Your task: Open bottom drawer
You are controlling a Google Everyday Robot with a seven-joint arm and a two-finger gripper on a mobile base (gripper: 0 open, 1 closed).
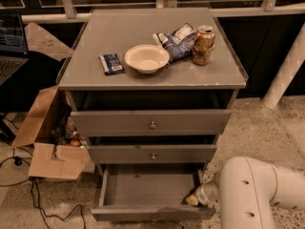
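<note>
The bottom drawer (143, 191) of the grey cabinet is pulled out, and its plain grey inside looks empty. Its narrow front panel (124, 213) sits near the lower edge of the camera view. My gripper (198, 197) is at the drawer's right front corner, close against its right side wall. The thick white arm (252, 194) reaches in from the lower right. The middle drawer (152, 154) and the top drawer (151, 123) above it are pushed in.
On the cabinet top (95, 42) lie a white bowl (147, 57), a crumpled chip bag (176, 42), a can (203, 44) and a blue packet (110, 63). An open cardboard box (47, 147) and cables are on the floor at left. A white post (286, 70) stands at right.
</note>
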